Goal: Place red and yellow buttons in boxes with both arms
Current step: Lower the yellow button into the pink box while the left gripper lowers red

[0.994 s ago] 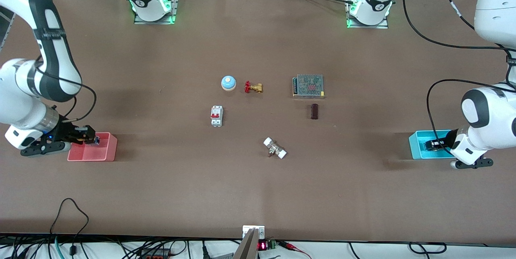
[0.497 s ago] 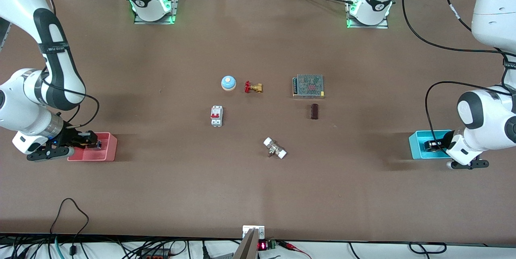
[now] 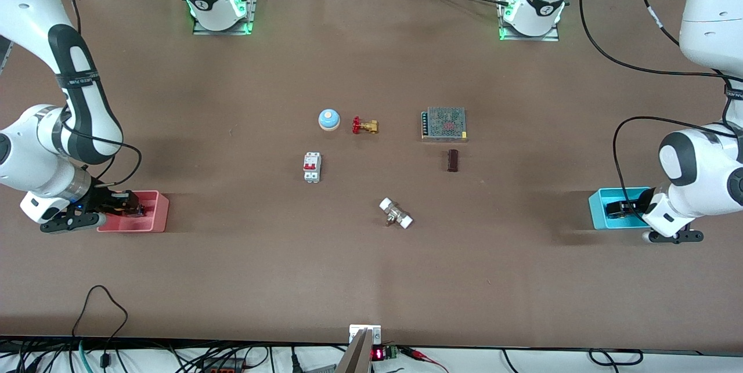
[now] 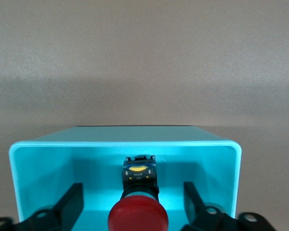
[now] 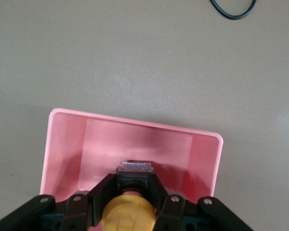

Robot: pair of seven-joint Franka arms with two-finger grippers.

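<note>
Left hand (image 4: 132, 211) apart, red button (image 4: 138, 216) in cyan box (image 4: 221, 163)

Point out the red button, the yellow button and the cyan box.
red button (image 4: 138, 217), left wrist view, on its round cap.
yellow button (image 5: 129, 212), right wrist view, on its cap.
cyan box (image 4: 125, 136), left wrist view, on its rim.

Clock centred on table, 12 toward arm bases.

- Bell (image 3: 328, 119) at 11
- Valve (image 3: 364, 126) at 12, just beside bell
- Breaker (image 3: 312, 167) at 9
- Power supply (image 3: 445, 123) at 2
- Block (image 3: 453, 160) at 3, nearer camera than supply
- Fitting (image 3: 396, 213) at 5
- Left-end box (image 3: 157, 213) at 8: right gripper (image 3: 130, 206) inside, clamping button A (image 5: 129, 214)
- Right-end box (image 3: 598, 210) at 4: button B (image 4: 138, 219) inside, between spread fingers of left gripper (image 3: 618, 209), apart from both
</note>
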